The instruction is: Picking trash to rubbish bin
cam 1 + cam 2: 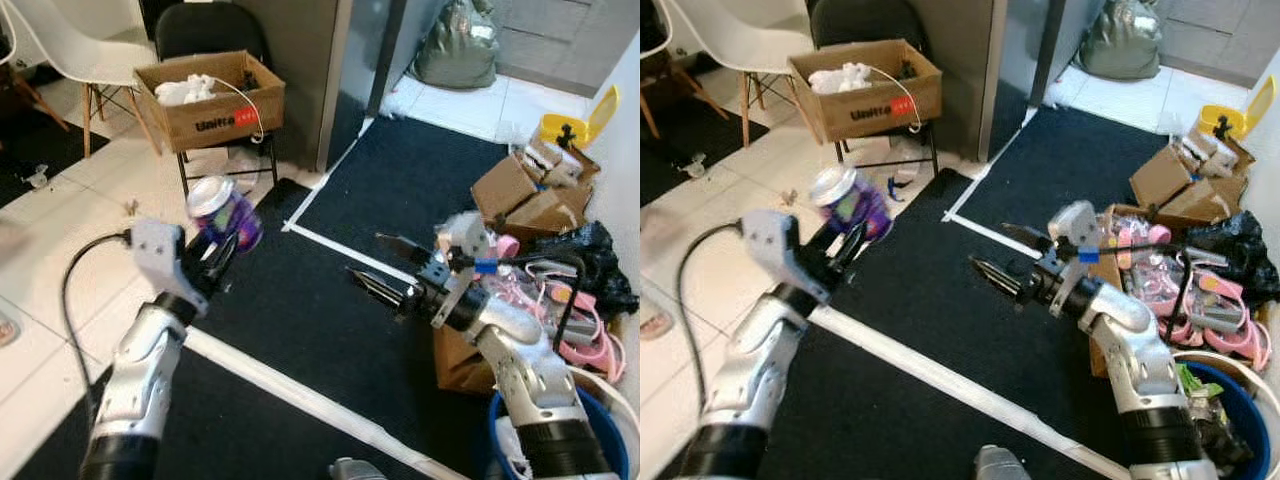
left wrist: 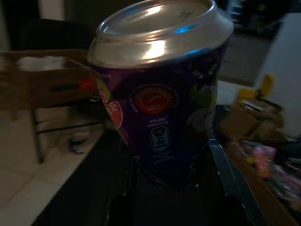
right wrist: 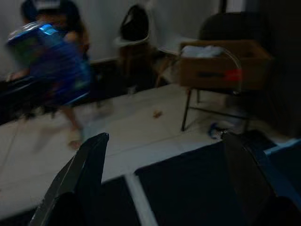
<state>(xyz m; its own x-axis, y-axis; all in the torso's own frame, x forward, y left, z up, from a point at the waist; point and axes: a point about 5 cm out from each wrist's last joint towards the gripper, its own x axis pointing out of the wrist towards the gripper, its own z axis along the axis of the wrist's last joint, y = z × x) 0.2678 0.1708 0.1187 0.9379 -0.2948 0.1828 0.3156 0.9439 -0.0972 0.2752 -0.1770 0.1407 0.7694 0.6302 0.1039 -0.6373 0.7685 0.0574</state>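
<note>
Currently in the carry step: left gripper (image 1: 222, 255) is clamped on the purple can (image 1: 225, 213), which sits between its 2 fingers, silver top tilted up and away from the wrist, held in the air above the edge where the black mat (image 1: 300, 300) meets the white tile floor (image 1: 60, 230). Left wrist view confirms it: can (image 2: 160, 94) fills the space right ahead of the palm, fingers pressed to both its sides, lower body seated deep between them. Right gripper (image 1: 385, 270) holds nothing, its 2 fingers spread wide apart and pointing across toward the can, well apart from it; in the right wrist view the can (image 3: 51, 61) reads as a blurred blue shape far ahead of the open fingers (image 3: 89, 160). Blue bin (image 1: 600, 440) sits down beside the right arm's elbow side, on the far side of the right gripper from the can, next to a brown cardboard box (image 1: 460, 365) and a heap of pink straps (image 1: 580, 320), black bags (image 1: 595, 255) and flattened boxes (image 1: 520, 195). Ahead of the left gripper: a cardboard box (image 1: 210, 95) on a black chair (image 1: 205, 30). My read: pick is done, drop is not. Next move calls for turning the body toward the bin and swinging the left arm across the mat until the can is over the bin's rim, then opening; alternatively a handover to the right gripper, already open and nearer the bin. Risk: can is tilted, so grip could slip during the swing.
</note>
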